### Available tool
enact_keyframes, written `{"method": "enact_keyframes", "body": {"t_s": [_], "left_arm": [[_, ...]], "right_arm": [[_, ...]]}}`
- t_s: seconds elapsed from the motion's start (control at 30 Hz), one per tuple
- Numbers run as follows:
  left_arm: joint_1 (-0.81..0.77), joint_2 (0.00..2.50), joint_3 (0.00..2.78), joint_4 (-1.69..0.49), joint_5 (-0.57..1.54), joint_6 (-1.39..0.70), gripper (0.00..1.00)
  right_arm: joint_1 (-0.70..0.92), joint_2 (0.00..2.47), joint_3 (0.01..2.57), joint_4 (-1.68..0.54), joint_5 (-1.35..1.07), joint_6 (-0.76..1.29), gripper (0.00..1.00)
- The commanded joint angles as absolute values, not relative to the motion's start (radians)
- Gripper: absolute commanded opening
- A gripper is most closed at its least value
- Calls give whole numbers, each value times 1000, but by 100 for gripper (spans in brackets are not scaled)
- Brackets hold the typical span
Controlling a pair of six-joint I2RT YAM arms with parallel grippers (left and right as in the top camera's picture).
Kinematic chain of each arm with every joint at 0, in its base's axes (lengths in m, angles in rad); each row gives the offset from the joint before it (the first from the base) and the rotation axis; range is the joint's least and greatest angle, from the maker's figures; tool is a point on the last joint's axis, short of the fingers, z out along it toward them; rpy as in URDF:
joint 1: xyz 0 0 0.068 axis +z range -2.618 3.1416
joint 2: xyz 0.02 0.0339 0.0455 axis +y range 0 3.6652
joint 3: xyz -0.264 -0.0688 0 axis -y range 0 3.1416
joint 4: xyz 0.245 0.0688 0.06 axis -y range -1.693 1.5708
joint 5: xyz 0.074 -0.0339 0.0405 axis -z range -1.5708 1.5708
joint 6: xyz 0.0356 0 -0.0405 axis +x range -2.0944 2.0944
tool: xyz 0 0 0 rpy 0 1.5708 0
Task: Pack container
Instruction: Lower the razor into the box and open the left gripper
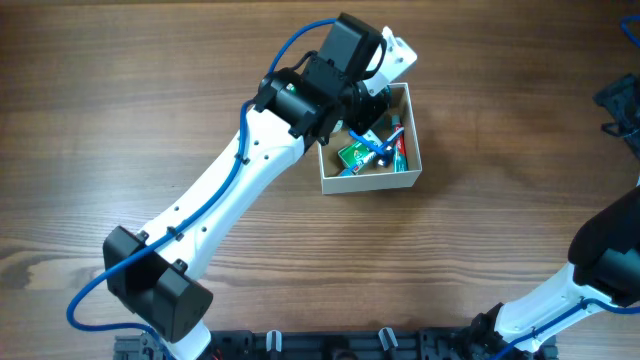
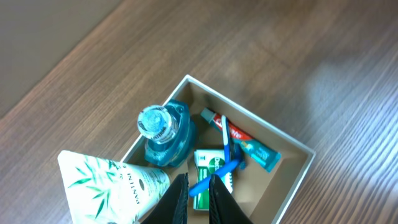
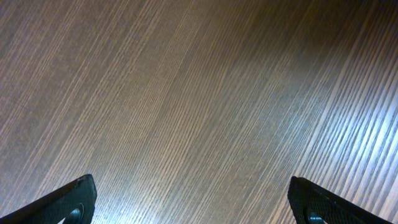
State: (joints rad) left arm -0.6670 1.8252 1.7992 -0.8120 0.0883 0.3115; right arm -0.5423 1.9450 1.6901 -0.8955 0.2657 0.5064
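Container, far centre: I see left gripper fingers near-closed over toothbrush, pinch unclear; right gripper spread wide.

Overhead, the left arm covers the container's upper-left corner; the white tube is hidden under it.

Probably a lab, wooden table, robot arms
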Motion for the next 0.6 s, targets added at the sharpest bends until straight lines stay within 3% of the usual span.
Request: {"method": "enact_keyframes", "body": {"t_s": [0.0, 0.03, 0.1, 0.17, 0.2, 0.43, 0.57], "left_arm": [[-672, 1856, 1805, -804, 123, 389, 28], [-672, 1857, 1805, -798, 123, 389, 36], [-672, 1857, 1805, -773, 123, 389, 65], [-672, 1857, 1805, -742, 123, 389, 85], [-672, 1857, 1805, -711, 123, 389, 100], [-672, 1839, 1805, -598, 118, 389, 100], [-670, 1788, 1805, -629, 14, 385, 100]], "right_arm": [[-543, 1940, 1687, -893, 261, 498, 100], [-543, 1940, 1687, -893, 261, 498, 100], [-543, 1940, 1687, -893, 261, 498, 99], [-543, 1940, 1687, -893, 261, 498, 100], [-543, 1940, 1687, -893, 261, 498, 100], [-543, 1940, 1687, -893, 261, 498, 100], [-543, 1940, 1687, -893, 261, 498, 100]]}}
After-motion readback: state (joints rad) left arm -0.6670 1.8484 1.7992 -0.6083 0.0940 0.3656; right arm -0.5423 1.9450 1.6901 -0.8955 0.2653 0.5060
